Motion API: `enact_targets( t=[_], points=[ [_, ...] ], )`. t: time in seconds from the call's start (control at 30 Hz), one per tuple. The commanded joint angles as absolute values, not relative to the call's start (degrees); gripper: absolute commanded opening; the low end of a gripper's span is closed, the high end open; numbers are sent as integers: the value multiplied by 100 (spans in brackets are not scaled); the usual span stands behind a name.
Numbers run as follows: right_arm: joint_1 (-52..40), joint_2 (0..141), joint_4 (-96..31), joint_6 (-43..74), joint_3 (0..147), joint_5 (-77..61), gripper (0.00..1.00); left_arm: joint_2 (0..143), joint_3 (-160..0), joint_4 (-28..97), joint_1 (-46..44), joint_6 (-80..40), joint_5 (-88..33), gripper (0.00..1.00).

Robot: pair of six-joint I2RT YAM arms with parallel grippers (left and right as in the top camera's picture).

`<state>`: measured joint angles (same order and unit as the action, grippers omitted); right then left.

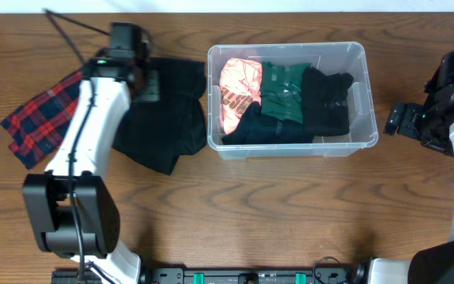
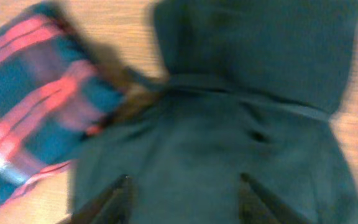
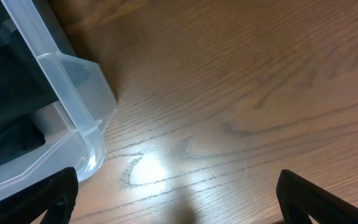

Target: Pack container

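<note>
Left gripper point(image 2: 184, 183) hangs well above a dark green-black garment point(image 1: 172, 126). Its fingers are spread apart above the cloth with nothing pinched between them, though the wrist view is blurred. The white left arm reaches from its base at the near edge of the table up and across to the far left, wrist bent toward the garment. The right gripper point(image 3: 176, 180) is spread wide and empty above bare wood, just beside a corner of the container point(image 1: 366, 79), with its arm drawn in at the right edge.

The container is a clear plastic bin with a rounded rim, sitting right of centre on the table point(image 1: 290, 213). Inside lie a shiny salmon-pink piece point(image 1: 239, 87), a green folded piece point(image 1: 284, 91) and black fabric point(image 1: 325, 102), all crumpled together. The dark garment lies rumpled just left of the bin, touching its wall. A red-and-blue plaid cloth point(image 1: 42, 114) lies further left, its edge beside the garment. The table is brown wood grain with a soft glare.
</note>
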<state>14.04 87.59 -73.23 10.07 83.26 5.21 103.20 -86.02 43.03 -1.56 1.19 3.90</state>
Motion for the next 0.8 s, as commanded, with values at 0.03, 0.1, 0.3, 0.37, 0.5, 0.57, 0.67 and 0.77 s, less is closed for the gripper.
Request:
enact_targets(
  t=[0.03,0.1,0.3,0.37,0.5,0.57,0.67,0.77],
  points=[
    [1420,8702,-7321,1066,8383,598,99,10276,-8755,4296,294,539,604,72],
    [1420,8702,-7321,1066,8383,598,99,10276,-8755,4298,473,648,600,74],
    [1420,8702,-7321,1066,8383,598,99,10285,-8490,4219,720,1205,301,74],
    [1420,8702,-7321,1066,8383,598,99,10289,-8364,4141,733,1208,303,74],
    [1420,8702,-7321,1066,8383,598,99,10294,-8029,3879,733,1238,296,74],
    [1420,8702,-7321,1066,8383,598,99,10298,-7852,3844,733,1236,176,73],
    [1420,8702,-7321,1066,8383,598,99,10298,-7599,3798,735,1219,158,73],
    [1420,8702,-7321,1066,8383,598,99,10298,-7522,3688,786,1026,161,70]
  ],
)
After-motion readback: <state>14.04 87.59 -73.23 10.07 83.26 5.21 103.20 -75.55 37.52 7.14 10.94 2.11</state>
